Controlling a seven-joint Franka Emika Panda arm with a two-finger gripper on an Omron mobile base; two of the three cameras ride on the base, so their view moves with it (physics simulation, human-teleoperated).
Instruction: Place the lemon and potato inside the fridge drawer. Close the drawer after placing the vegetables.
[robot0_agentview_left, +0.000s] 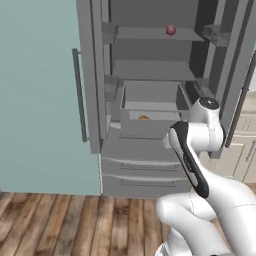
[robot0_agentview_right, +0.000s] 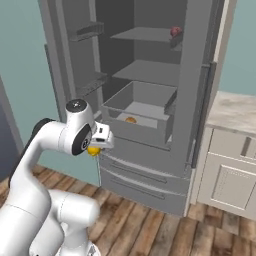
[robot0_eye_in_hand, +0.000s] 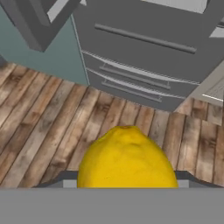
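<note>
the lemon (robot0_eye_in_hand: 127, 158), a bright yellow oval with a smooth, faintly dimpled skin and a small blunt nub at its top, sits close before the hand camera, above a floor (robot0_eye_in_hand: 39, 118) of brown wooden planks with visible grain; in the right base view it shows as a small yellow patch (robot0_agentview_right: 93, 150) under the white wrist block, in front of the fridge and below the level of the pulled-out drawer. the fingers are closed on the lemon, which is held clear of the floor; the gripper (robot0_agentview_right: 95, 149) points downward beside the lower fridge front. the fridge drawer (robot0_agentview_left: 150, 107) is a plain matte grey box with a flat front panel and tall side walls, drawn forward out of the open fridge. inside it, on the drawer bottom, lies the potato (robot0_agentview_left: 144, 117), a rounded brown-orange lump, partly hidden by the front panel; it also shows in the right base view (robot0_agentview_right: 131, 120). above the drawer are flat grey shelves (robot0_agentview_left: 152, 70), and on the upper one rests a small dark red ball (robot0_agentview_left: 171, 30). both fridge doors stand open; the left door (robot0_agentview_left: 87, 75) carries a long vertical bar handle. below the drawer, the lower fridge front (robot0_eye_in_hand: 148, 48) shows horizontal grooved pulls in the same flat grey. to the right stands a pale cabinet (robot0_agentview_right: 232, 175) with a light stone-like top. the wall (robot0_agentview_left: 35, 100) behind is smooth pale teal.
</note>
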